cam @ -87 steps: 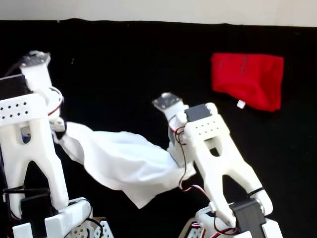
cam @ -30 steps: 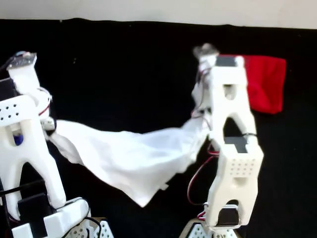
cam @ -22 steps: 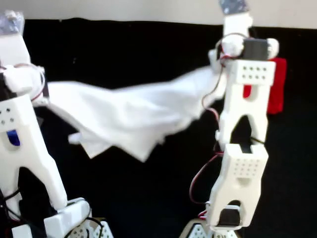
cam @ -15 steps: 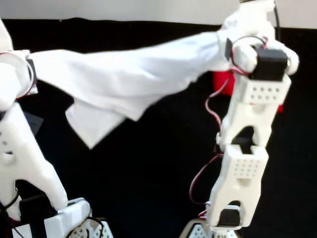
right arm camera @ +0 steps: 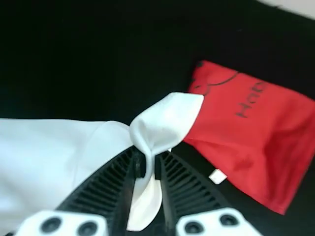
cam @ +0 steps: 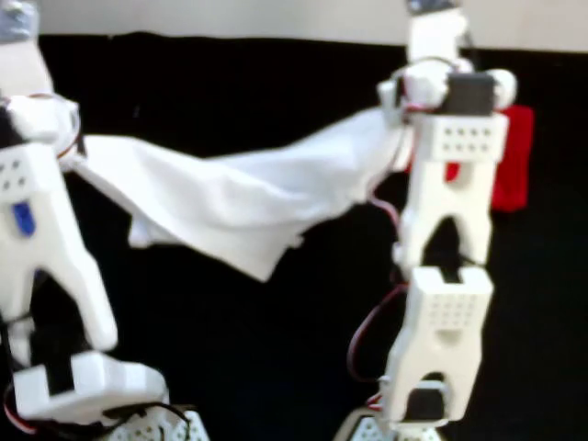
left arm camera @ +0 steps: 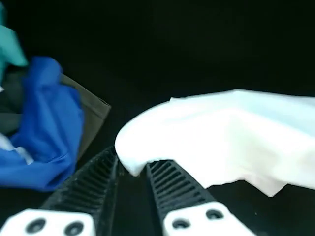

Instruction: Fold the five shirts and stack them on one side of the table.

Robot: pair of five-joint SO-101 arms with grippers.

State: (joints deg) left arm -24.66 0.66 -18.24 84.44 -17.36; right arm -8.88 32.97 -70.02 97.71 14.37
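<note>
Right wrist view, fingers (right arm camera: 106,184) pinching white shirt (right arm camera: 49,147)

A crumpled white fabric shirt (cam: 230,197) hangs stretched in the air over the black surface (cam: 230,83). One bunched corner is pinched in the left gripper (left arm camera: 133,164) and the opposite corner in the right gripper (right arm camera: 146,160). Its middle sags, with a loose flap drooping. A folded red fabric shirt (right arm camera: 256,142) lies flat on the surface near the right-hand corner. A rumpled blue fabric shirt (left arm camera: 49,128) lies heaped on a dark olive garment (left arm camera: 93,115).
</note>
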